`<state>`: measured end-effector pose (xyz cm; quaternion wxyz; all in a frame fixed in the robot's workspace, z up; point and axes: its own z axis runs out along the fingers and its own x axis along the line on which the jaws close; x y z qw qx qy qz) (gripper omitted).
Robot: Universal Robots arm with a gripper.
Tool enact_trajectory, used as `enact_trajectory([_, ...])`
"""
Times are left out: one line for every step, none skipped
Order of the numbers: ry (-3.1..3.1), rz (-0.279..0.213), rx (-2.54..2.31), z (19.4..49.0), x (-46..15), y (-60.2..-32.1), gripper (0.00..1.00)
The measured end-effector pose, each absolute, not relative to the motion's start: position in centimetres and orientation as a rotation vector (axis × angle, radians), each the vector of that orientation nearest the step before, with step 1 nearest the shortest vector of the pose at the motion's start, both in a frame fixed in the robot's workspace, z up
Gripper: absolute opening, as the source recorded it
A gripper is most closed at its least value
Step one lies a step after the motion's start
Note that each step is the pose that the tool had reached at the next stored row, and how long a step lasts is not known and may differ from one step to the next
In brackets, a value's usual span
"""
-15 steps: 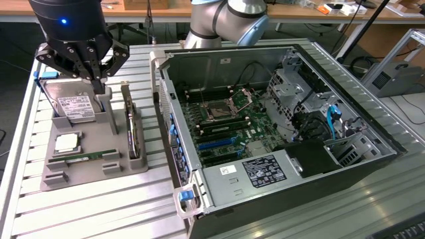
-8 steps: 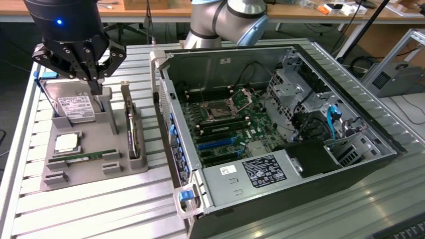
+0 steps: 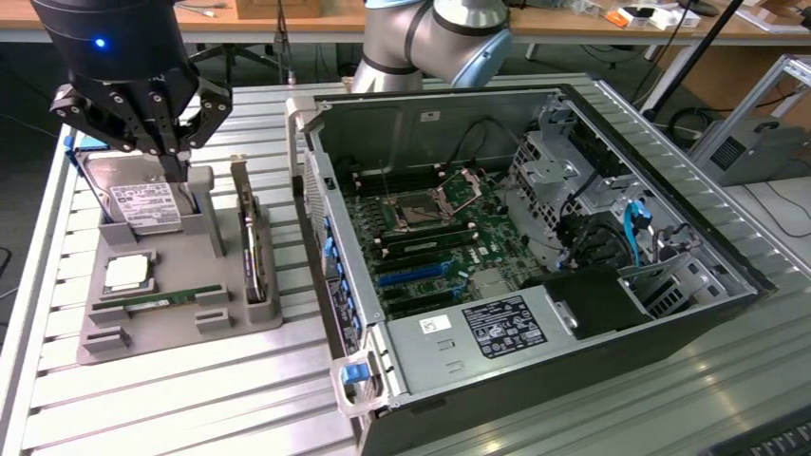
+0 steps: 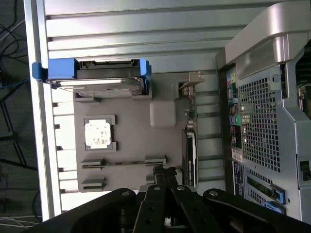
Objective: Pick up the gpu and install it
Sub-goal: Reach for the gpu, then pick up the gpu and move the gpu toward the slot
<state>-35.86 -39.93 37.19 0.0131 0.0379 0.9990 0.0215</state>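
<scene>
Gpu (image 3: pixel 254 245) upright in gray tray (image 3: pixel 190 258), beside open PC case (image 3: pixel 419 119).
Gripper (image 3: pixel 178 171) pinched shut (empty), near hard drive (image 3: pixel 142 204).

Exterior cam looks down from high over worktop (image 3: pixel 190 408) and open PC case (image 3: pixel 443 114). Wrist cam points straight down, closer; both share the grey tray (image 3: pixel 203 275)
</scene>
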Motion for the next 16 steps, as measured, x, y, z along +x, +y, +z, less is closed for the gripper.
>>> enact_trajectory([3.112,0.067,0.118,37.18,-35.97,-39.93,0.11])
enact_trajectory([3.112,0.067,0.118,37.17,-36.08,-39.93,0.11])
enact_trajectory([3.112,0.067,0.118,37.17,-36.19,-39.93,0.11])
enact_trajectory([3.112,0.067,0.118,37.16,-36.23,-39.93,0.11])
enact_trajectory([3.112,0.067,0.118,37.16,-36.24,-39.93,0.11])
enact_trajectory([3.112,0.067,0.118,37.16,-36.24,-39.93,0.11])
enact_trajectory([3.113,0.067,0.118,37.16,-36.24,-39.93,0.11])
enact_trajectory([3.112,0.067,0.118,37.16,-36.25,-39.93,0.11])
enact_trajectory([3.112,0.067,0.118,37.16,-36.25,-39.93,0.11])
enact_trajectory([3.112,0.067,0.118,37.16,-36.25,-39.93,0.11])
enact_trajectory([3.113,0.067,0.118,37.16,-36.25,-39.93,0.11])
enact_trajectory([3.113,0.067,0.118,37.16,-36.25,-39.93,0.11])
enact_trajectory([3.113,0.067,0.118,37.16,-36.25,-39.93,0.11])
enact_trajectory([3.113,0.067,0.118,37.16,-36.25,-39.93,0.11])
enact_trajectory([3.112,0.067,0.118,37.16,-36.25,-39.93,0.11])
enact_trajectory([3.112,0.067,0.118,37.16,-36.25,-39.93,0.11])
